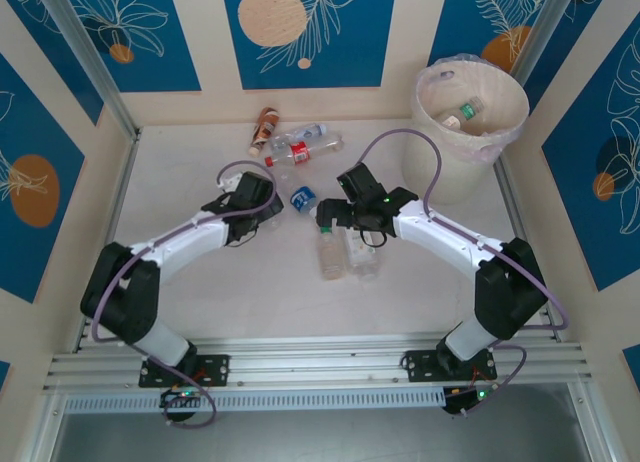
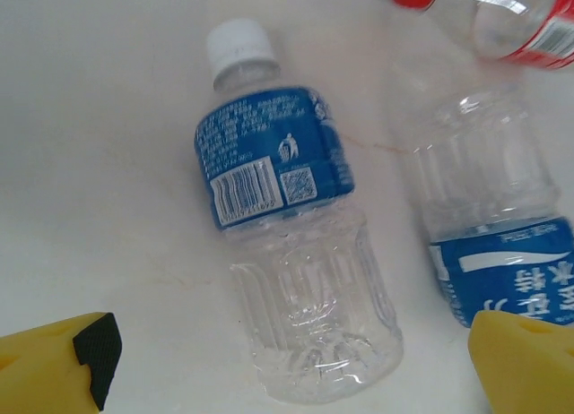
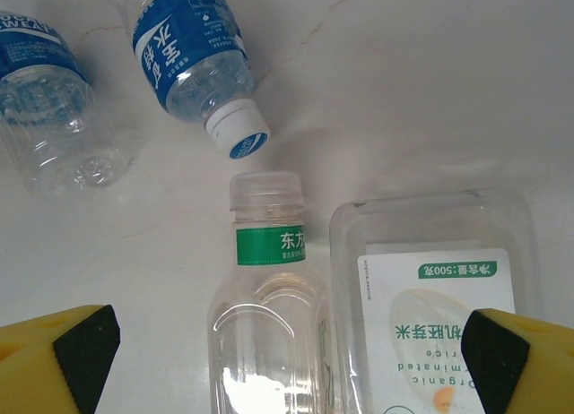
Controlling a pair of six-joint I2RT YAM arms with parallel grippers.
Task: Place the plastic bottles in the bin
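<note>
White tabletop (image 1: 200, 312) boxed in by cream walls with blue leaf-print panels (image 1: 300, 32). At upper right of the overhead view, large round cream-white bin (image 1: 440, 172) lined with a thin clear bag, a few bottles (image 1: 462, 113) lying inside. White left arm (image 1: 190, 242) in from lower left, white right arm (image 1: 440, 237) from lower right, both ending mid-frame.

Left pincer (image 1: 268, 208) spread fully wide, gripping nothing. In its wrist view, yellow fingers (image 2: 54, 365) at the lower corners. Between them, touching neither, clear blue-labelled bottle with white cap (image 2: 287, 244) lying flat, base nearest the pincer, cap toward the top. At the right edge, second blue-labelled bottle (image 2: 489, 226).

Right pincer (image 1: 335, 214) likewise wide open and empty. In its wrist view, between the yellow fingertips (image 3: 54, 360), side by side: squarish clear bottle with white label (image 3: 430, 288) on the right, round clear bottle with green band (image 3: 269, 315) on the left, cap toward the top. Height of the fingertips over them: cannot tell.

Top centre by the far wall, well apart from both pincers: brown bottle (image 1: 264, 130) and red-labelled clear bottle (image 1: 297, 154).
</note>
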